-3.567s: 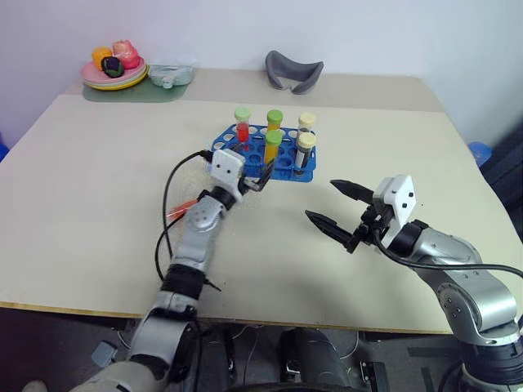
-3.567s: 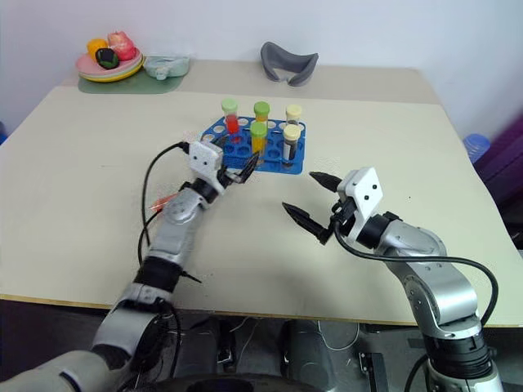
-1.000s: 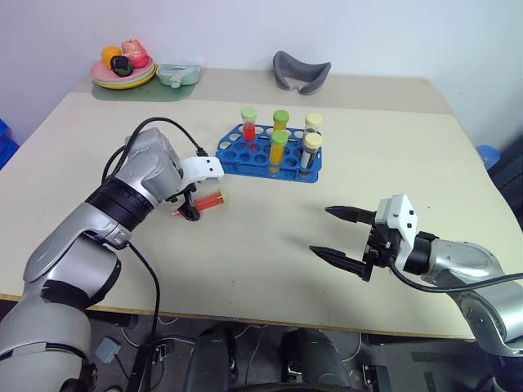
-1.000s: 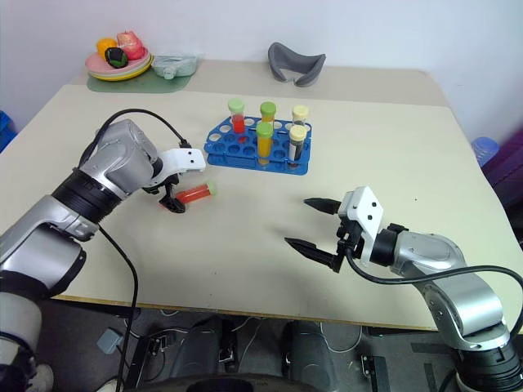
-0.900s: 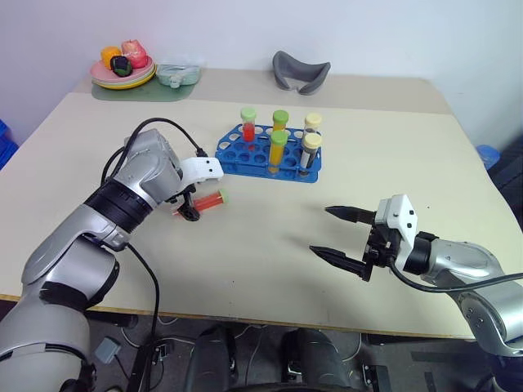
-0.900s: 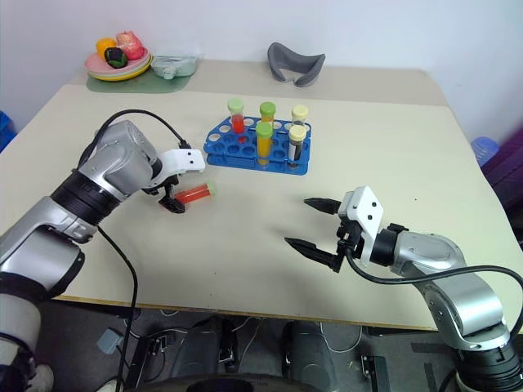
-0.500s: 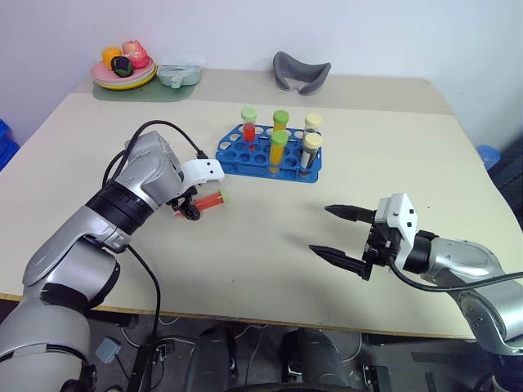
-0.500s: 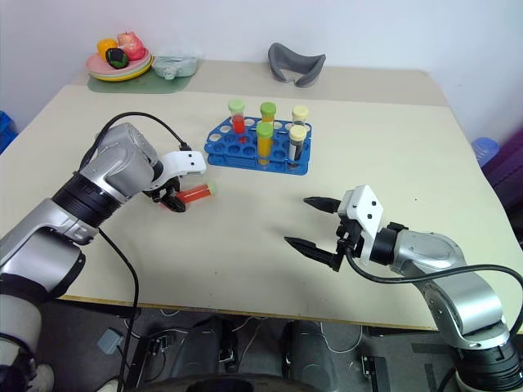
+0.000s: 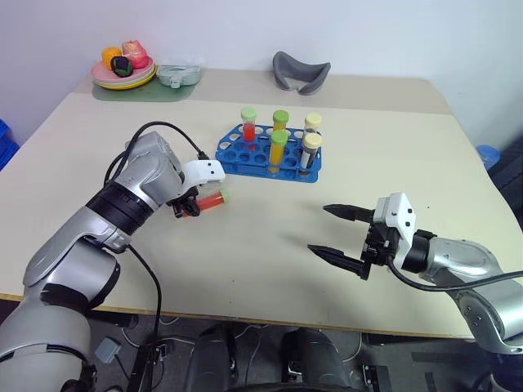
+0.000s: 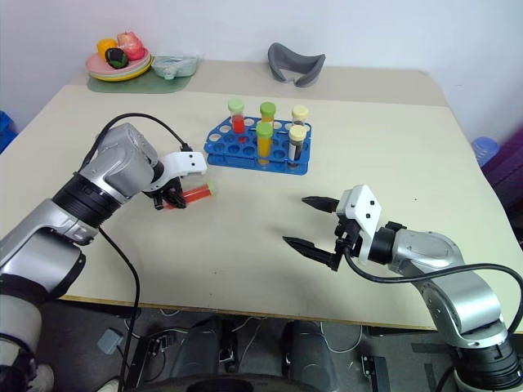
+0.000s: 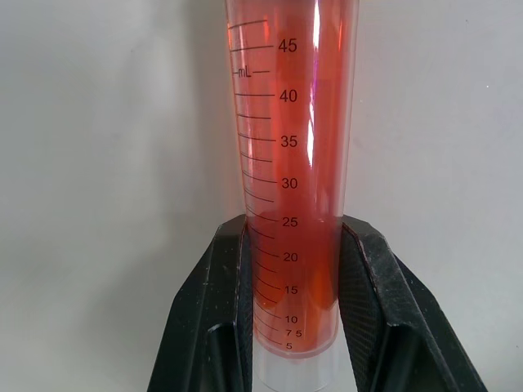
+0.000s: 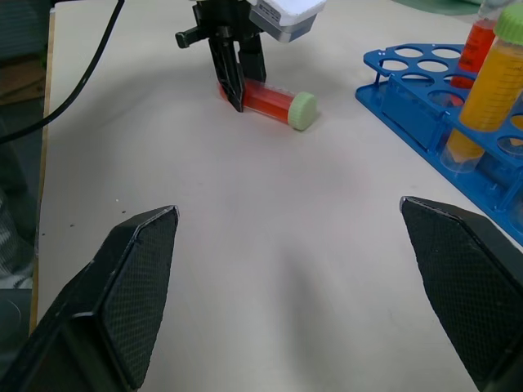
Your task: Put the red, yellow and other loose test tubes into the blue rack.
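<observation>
Fingers (image 11: pixel 364 286) of our left gripper (image 9: pixel 186 210) are pinching the red test tube (image 9: pixel 212 198) lying on the table (image 9: pixel 270 237), near the blue rack (image 9: pixel 271 162) (five tubes standing already); our right gripper (image 9: pixel 337 237) is hovering spread. Lifting and slotting remain.

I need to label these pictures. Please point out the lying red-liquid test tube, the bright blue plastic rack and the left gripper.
red-liquid test tube (image 10: pixel 196 193): right eye view, clear middle.
bright blue plastic rack (image 9: pixel 231 154): left eye view, bare left end.
left gripper (image 12: pixel 232 87): right wrist view, between fingertips.
</observation>
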Controlling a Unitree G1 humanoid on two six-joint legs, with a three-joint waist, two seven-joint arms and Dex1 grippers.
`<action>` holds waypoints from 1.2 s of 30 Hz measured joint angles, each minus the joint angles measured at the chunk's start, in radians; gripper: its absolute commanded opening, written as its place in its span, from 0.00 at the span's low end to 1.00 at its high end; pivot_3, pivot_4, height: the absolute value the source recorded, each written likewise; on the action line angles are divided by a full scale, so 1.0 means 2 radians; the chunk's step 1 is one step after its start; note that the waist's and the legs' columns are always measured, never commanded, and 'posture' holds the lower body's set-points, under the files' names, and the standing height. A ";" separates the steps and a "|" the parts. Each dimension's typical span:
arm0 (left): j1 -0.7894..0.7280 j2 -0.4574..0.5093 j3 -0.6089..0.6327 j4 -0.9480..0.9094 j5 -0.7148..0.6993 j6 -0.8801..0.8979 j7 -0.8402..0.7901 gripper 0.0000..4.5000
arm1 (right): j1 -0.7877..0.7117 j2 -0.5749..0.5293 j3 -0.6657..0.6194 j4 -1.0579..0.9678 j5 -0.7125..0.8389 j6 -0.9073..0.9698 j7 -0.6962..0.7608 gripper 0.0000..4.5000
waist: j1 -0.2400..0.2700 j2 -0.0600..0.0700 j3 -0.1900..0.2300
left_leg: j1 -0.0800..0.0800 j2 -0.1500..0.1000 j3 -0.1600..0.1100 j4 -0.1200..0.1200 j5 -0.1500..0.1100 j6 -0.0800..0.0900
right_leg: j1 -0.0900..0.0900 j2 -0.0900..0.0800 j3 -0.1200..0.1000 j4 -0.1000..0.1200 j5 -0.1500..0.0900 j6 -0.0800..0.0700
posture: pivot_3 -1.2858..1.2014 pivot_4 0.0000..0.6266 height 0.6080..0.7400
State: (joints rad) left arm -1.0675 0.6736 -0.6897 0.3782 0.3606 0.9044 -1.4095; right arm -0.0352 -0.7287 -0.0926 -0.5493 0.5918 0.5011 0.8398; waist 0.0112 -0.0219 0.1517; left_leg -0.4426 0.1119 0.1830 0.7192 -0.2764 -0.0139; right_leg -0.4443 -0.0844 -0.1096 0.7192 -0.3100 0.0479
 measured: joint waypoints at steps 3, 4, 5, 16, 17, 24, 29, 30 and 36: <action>-0.005 0.001 0.030 0.002 -0.012 0.001 0.022 0.19 | 0.002 0.000 0.000 0.000 0.000 0.000 -0.001 0.99 | -0.001 -0.001 0.001 | -0.001 0.000 0.000 0.000 0.000 0.000 | -0.001 0.000 0.000 0.000 0.000 0.000 | 0.52 0.24 0.61; -0.010 0.003 0.047 -0.004 -0.020 0.005 0.025 0.19 | 0.006 0.000 0.000 0.000 0.000 -0.001 -0.001 0.99 | 0.000 -0.001 0.001 | -0.001 0.000 0.000 0.000 0.000 0.000 | -0.001 0.000 0.000 0.000 0.000 0.000 | 0.52 0.24 0.61; -0.019 0.008 0.063 -0.013 -0.027 0.010 0.028 0.19 | 0.009 0.000 0.000 0.000 0.000 -0.001 -0.002 0.99 | 0.000 -0.002 0.001 | -0.001 0.000 0.000 0.000 0.000 0.000 | -0.001 0.000 0.000 0.000 0.000 0.000 | 0.52 0.24 0.61; 0.160 -0.126 0.393 -0.221 -0.163 -0.059 0.270 0.19 | 0.004 0.026 0.001 -0.003 -0.008 -0.009 -0.035 0.99 | -0.002 -0.001 0.001 | 0.000 0.000 0.000 0.001 0.000 0.000 | 0.000 0.000 0.000 0.001 0.000 0.000 | 0.52 0.24 0.61; 0.180 -0.170 0.422 -0.232 -0.174 -0.076 0.320 0.19 | -0.005 0.030 0.006 -0.002 -0.010 -0.009 -0.037 0.99 | 0.000 -0.001 0.001 | -0.001 0.000 0.000 0.001 0.000 0.000 | 0.000 0.000 0.000 0.001 0.000 0.000 | 0.52 0.24 0.61; 0.251 -0.296 0.447 -0.207 -0.160 -0.294 0.546 0.19 | -0.050 0.049 0.032 0.027 -0.022 -0.015 -0.034 0.99 | 0.001 -0.002 0.001 | 0.000 0.000 0.000 0.000 0.000 0.000 | 0.001 -0.001 0.000 0.000 0.000 0.000 | 0.52 0.24 0.61; 0.243 -0.320 0.427 -0.096 -0.141 -0.427 0.631 0.19 | -0.066 0.053 0.039 0.038 -0.029 -0.022 -0.032 0.99 | 0.001 -0.002 0.001 | 0.000 -0.001 0.000 0.000 0.000 0.000 | 0.001 -0.001 -0.001 0.000 0.000 0.000 | 0.52 0.24 0.61; 0.235 -0.321 0.425 -0.074 -0.141 -0.449 0.642 0.19 | -0.067 0.054 0.038 0.041 -0.030 -0.025 -0.032 0.99 | 0.001 -0.002 0.001 | 0.000 -0.001 0.000 0.000 0.000 0.000 | 0.001 -0.001 -0.001 0.000 0.000 0.000 | 0.52 0.24 0.61; 0.175 -0.334 0.418 0.050 -0.164 -0.593 0.653 0.19 | -0.078 0.065 0.037 0.051 -0.039 -0.031 -0.049 0.99 | 0.001 -0.002 0.001 | 0.000 -0.001 0.000 0.000 0.000 0.000 | 0.001 -0.001 -0.001 0.000 0.000 0.000 | 0.52 0.24 0.61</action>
State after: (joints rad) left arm -0.7172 0.0056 0.1457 0.4783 0.0331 -0.2825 -0.1028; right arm -0.1907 -0.5995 -0.0179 -0.4470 0.5140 0.4383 0.7428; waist 0.0126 -0.0253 0.1530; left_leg -0.4435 0.1099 0.1839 0.7195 -0.2767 -0.0133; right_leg -0.4432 -0.0864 -0.1118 0.7187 -0.3097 0.0487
